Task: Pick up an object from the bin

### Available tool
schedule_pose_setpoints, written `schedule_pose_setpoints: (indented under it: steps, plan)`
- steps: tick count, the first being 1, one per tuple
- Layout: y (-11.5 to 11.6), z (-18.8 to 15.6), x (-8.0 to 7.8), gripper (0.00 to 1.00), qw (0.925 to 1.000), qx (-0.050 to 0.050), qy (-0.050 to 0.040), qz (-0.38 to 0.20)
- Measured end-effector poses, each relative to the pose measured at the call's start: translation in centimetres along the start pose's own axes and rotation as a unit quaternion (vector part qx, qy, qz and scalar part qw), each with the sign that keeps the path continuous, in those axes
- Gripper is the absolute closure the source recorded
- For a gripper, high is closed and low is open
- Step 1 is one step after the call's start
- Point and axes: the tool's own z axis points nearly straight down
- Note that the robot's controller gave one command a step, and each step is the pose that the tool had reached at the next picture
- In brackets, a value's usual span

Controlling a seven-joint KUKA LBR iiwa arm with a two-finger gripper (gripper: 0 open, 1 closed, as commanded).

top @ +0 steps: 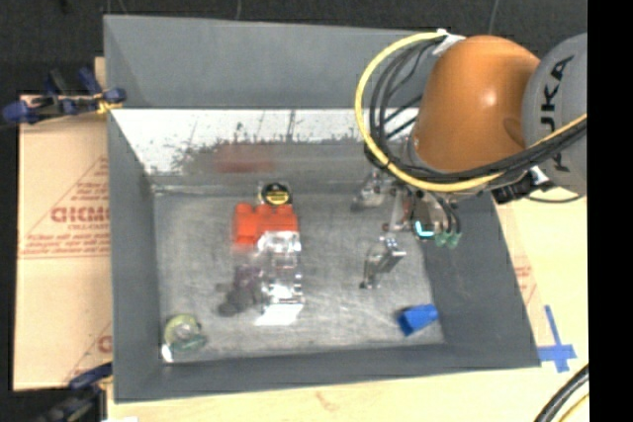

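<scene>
My gripper (379,264) hangs over the bin floor right of the middle, under the arm's orange dome. A small blue block (417,318) lies nearest it, toward the front right corner and apart from it. To its left lies a clear plastic package (274,274), with an orange block (251,221) just behind that.
A yellow-and-black tape measure (275,196) sits behind the orange block near the back wall. A dark small thing (235,294) lies beside the clear package. A clear tape roll (183,335) rests in the front left corner. The arm comes in over the bin's right side.
</scene>
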Motion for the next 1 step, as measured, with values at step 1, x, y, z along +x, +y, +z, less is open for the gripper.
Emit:
schedule_pose_setpoints:
  steps: [1]
  plan:
    - [5.17,15.61,-0.54,0.00,0.9981,0.001,-0.0066,-0.062]
